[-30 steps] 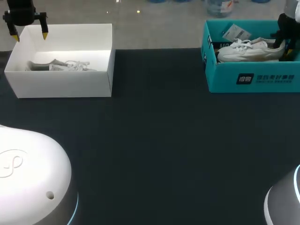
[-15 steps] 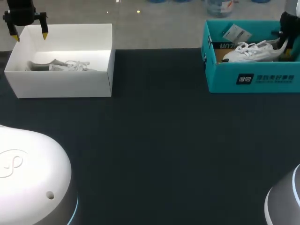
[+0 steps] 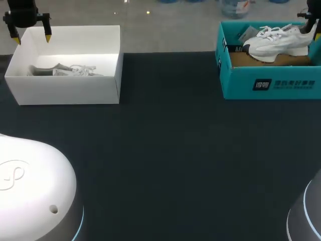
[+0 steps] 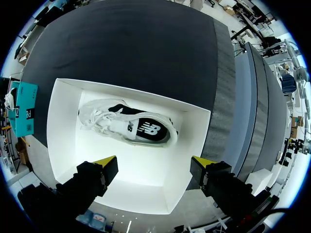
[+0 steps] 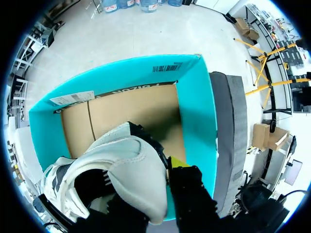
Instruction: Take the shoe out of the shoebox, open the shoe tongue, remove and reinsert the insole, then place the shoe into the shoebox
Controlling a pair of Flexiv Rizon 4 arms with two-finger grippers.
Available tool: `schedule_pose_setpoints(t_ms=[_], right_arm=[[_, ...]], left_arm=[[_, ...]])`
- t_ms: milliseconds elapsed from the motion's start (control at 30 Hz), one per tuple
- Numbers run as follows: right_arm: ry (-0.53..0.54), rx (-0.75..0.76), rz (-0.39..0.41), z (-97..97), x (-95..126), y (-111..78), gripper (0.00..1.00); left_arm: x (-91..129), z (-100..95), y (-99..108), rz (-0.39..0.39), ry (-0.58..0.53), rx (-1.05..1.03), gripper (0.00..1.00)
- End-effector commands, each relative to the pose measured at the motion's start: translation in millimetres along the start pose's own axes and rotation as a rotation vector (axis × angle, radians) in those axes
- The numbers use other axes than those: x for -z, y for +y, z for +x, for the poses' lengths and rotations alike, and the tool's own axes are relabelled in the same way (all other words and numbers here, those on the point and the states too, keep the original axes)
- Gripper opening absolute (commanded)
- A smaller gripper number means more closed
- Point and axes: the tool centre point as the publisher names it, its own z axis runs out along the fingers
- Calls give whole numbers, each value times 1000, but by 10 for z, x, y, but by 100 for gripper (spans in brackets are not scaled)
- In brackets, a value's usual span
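Sneaker [image 3: 278,40], white w/ white laces, hangs over the teal shoebox [image 3: 271,84] at the counter's [image 3: 165,150] far right corner. The toe points at the box's left wall, the heel is toward the right wall, and the sole is off the brown cardboard floor but within the box's outline. The right end effector [image 5: 148,179] has it by the heel collar. The right wrist view shows one yellow fingertip [image 5: 177,162] against the outside of the heel; the other is hidden, prob. inside the shoe's mouth. Since the shoe hangs free, I judge the grip clenched on it. A heel hold makes sense b/c the collar is a firm, thin edge to pinch, and it leaves tongue & laces free for later. The left end effector [image 3: 31,37] hovers above the far left side of a white box [image 3: 65,91] at the counter's far left corner, fingers spread and holding nothing, prob. parked out of the way. In that box a second sneaker [image 4: 129,126] lies on its sole. Step in hand is take-out, i.e. early in the task; tongue and insole work are not yet begun. Next the shoe must pass the box's near wall and come down toward the counter's middle, where both arms reach. Risk: w/ one pinch at the heel, the toe may droop and snag the wall.
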Motion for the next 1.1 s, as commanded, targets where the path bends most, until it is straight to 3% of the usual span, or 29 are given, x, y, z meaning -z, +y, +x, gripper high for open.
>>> schedule_pose_setpoints(t_ms=[33,167,300,467,933,1100], right_arm=[[-42,-32,-84,19,674,-223,0],[-89,-68,-206,128,943,-334,0],[-98,-91,-261,282,1120,-473,0],[-92,-121,-307,510,1318,-802,0],[-126,-209,-341,883,1459,-1736,0],[-189,-215,-394,982,1460,-1999,0]], left_arm=[[2,5,0,-1,1,-1,100],[2,5,0,-1,1,-1,100],[2,5,0,-1,1,-1,100],[2,5,0,-1,1,-1,100],[2,5,0,-1,1,-1,100],[2,5,0,-1,1,-1,100]])
